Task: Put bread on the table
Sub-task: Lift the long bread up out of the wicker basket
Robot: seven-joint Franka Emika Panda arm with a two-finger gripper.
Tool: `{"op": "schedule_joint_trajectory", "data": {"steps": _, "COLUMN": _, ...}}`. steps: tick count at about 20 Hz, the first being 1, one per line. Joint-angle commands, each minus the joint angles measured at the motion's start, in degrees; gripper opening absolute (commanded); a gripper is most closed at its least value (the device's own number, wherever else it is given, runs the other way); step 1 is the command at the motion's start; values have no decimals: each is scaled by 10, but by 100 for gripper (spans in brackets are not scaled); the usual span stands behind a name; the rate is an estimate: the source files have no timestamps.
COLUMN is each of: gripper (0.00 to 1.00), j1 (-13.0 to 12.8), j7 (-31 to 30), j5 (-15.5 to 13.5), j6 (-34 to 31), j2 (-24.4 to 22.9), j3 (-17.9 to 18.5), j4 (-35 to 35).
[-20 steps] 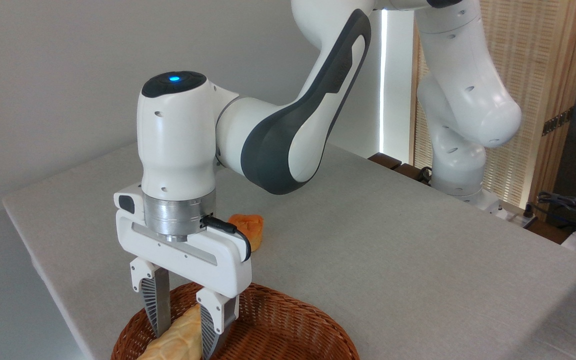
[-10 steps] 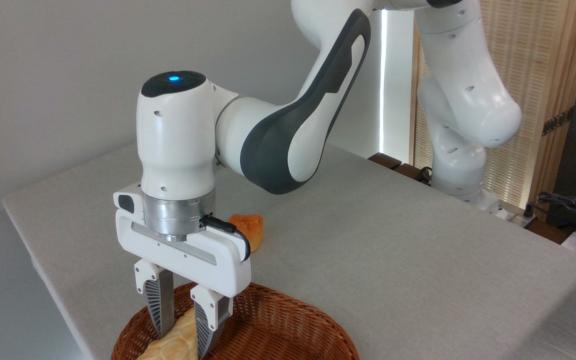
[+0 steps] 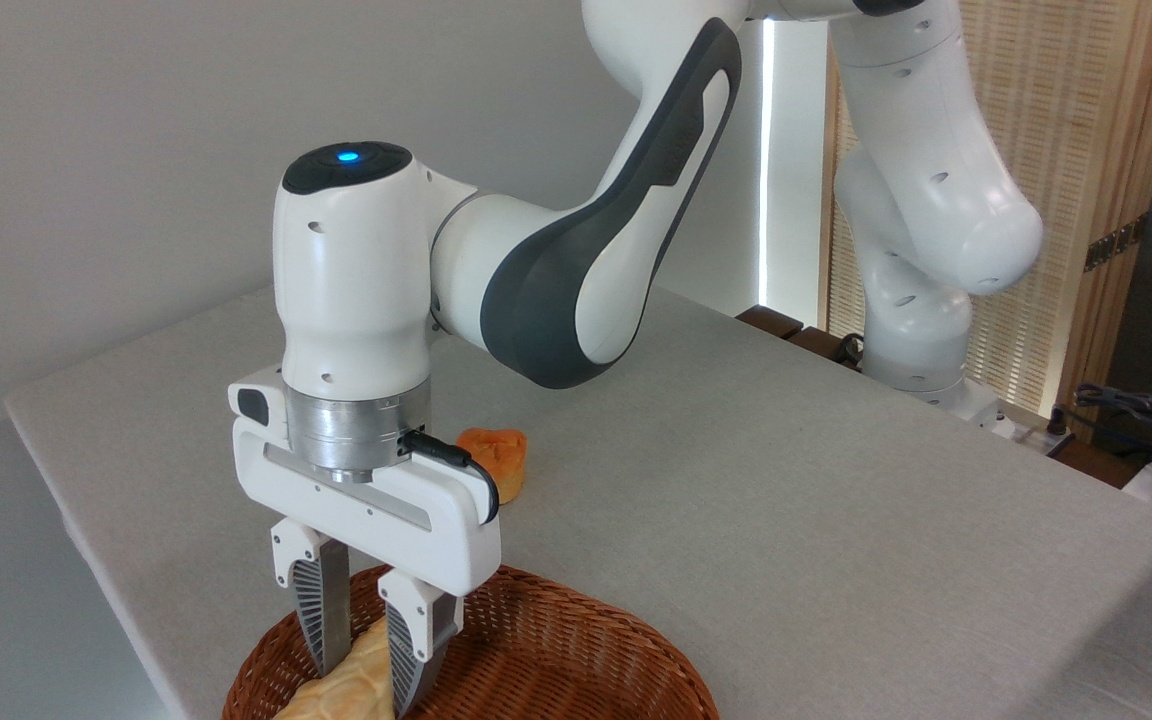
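Your gripper (image 3: 364, 655) points straight down into the basket (image 3: 576, 650), which you can take as your landmark at the bottom of the view, on the near part of the table (image 3: 786, 480). The two ribbed fingers (image 3: 321, 620) are drawn in close and press on either side of the bread (image 3: 351, 680), so you have it pinched near its upper pointed end. Only a narrow strip of the pale golden crust shows between them.

The bread sits inside the basket, on its left side, slanting from the fingers down toward the lower edge of the view, where the rest of it is cut off. You cannot tell from here whether it rests on the basket floor or is lifted clear of it.

Beyond the basket, farther back on the table, a small orange bun (image 3: 498, 456) lies on the grey cloth, partly hidden behind the gripper's body and its black cable (image 3: 461, 470). The arm (image 3: 576, 270) reaches in from the upper right, well above the basket, and a blue light (image 3: 346, 156) glows on top of the wrist.
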Motion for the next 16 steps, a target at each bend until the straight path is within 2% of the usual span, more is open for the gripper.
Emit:
{"op": "schedule_joint_trajectory", "data": {"steps": 1, "gripper": 28, "j1": 2, "j7": 8, "j5": 2, "j6": 7, "j2": 4, "j3": 0, "j4": 2}}
{"op": "schedule_joint_trajectory", "data": {"steps": 5, "gripper": 28, "j1": 1, "j7": 8, "j5": 2, "j6": 6, "j2": -1, "j3": 1, "j4": 2}}
{"op": "schedule_joint_trajectory", "data": {"steps": 14, "gripper": 29, "j1": 1, "j7": 6, "j5": 2, "j6": 2, "j2": -74, "j3": 2, "j4": 1}}
{"op": "schedule_joint_trajectory", "data": {"steps": 16, "gripper": 30, "j1": 0, "j7": 10, "j5": 3, "j6": -18, "j2": -92, "j3": 2, "j4": 1}}
